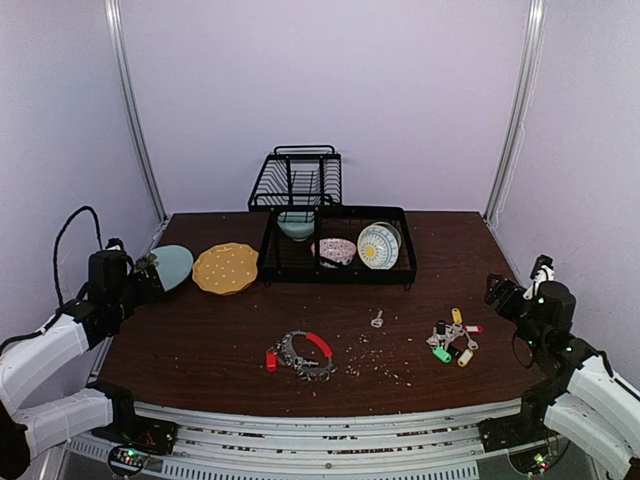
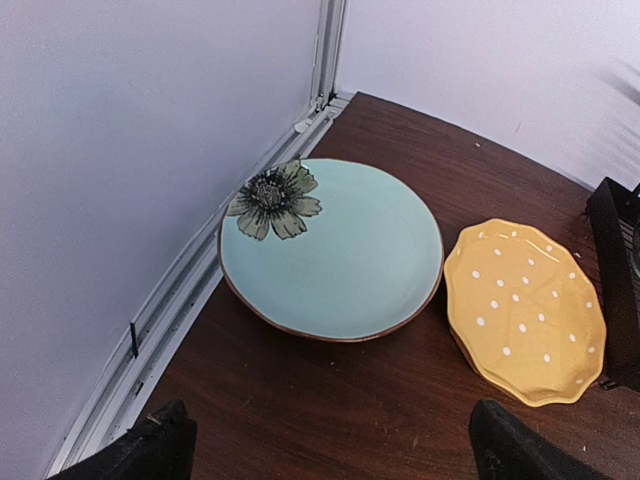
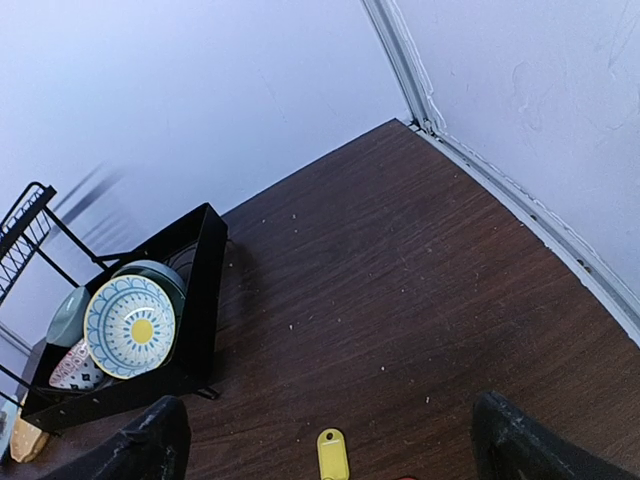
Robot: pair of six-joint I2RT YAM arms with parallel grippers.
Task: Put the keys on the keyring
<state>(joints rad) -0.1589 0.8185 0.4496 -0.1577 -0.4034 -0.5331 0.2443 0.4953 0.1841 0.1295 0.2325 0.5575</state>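
The keyring point(image 1: 318, 344), a large metal ring with one arc sleeved in red, lies flat on the brown table near its front middle. Small silver keys point(image 1: 306, 368) fringe it, and a red tag point(image 1: 271, 360) sticks out at its left. My left gripper point(image 1: 148, 274) point(image 2: 330, 420) stands open at the table's left edge, far from the ring, over bare wood in front of a teal plate point(image 2: 330, 250). My right gripper point(image 1: 500, 292) point(image 3: 328, 420) stands open at the right edge with nothing between its fingers. The ring shows in neither wrist view.
A smaller bunch of green, yellow and black tags point(image 1: 452, 340) lies right of the ring, its yellow tag point(image 3: 332, 453) below my right gripper. A lone tiny key point(image 1: 377, 319) lies between them. A yellow dotted plate point(image 1: 225, 268) and a black dish rack point(image 1: 335, 245) stand behind. Crumbs dot the wood.
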